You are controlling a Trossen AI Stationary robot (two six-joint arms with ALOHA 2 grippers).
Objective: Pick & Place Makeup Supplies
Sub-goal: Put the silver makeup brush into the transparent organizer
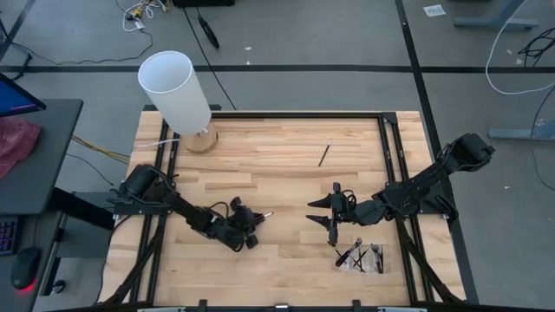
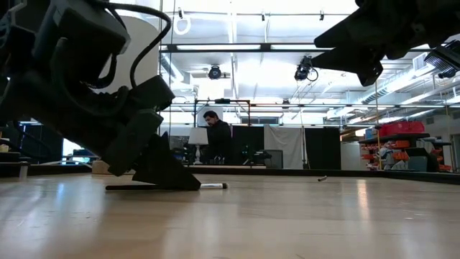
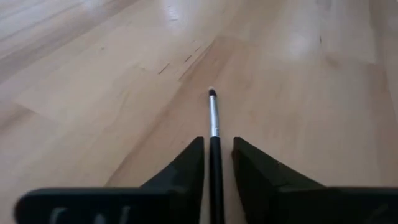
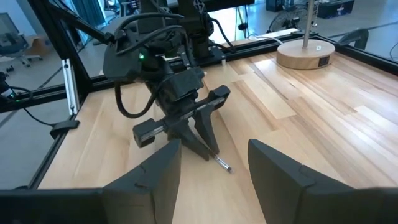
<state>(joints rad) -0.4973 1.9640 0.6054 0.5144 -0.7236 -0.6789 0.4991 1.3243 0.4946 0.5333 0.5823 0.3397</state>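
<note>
Makeup brush flat on the wooden table, left gripper straddling its handle, jaws narrowed, grip uncertain, right gripper nearby, jaws apart, empty.

brush between left hand fingers, on table
</note>
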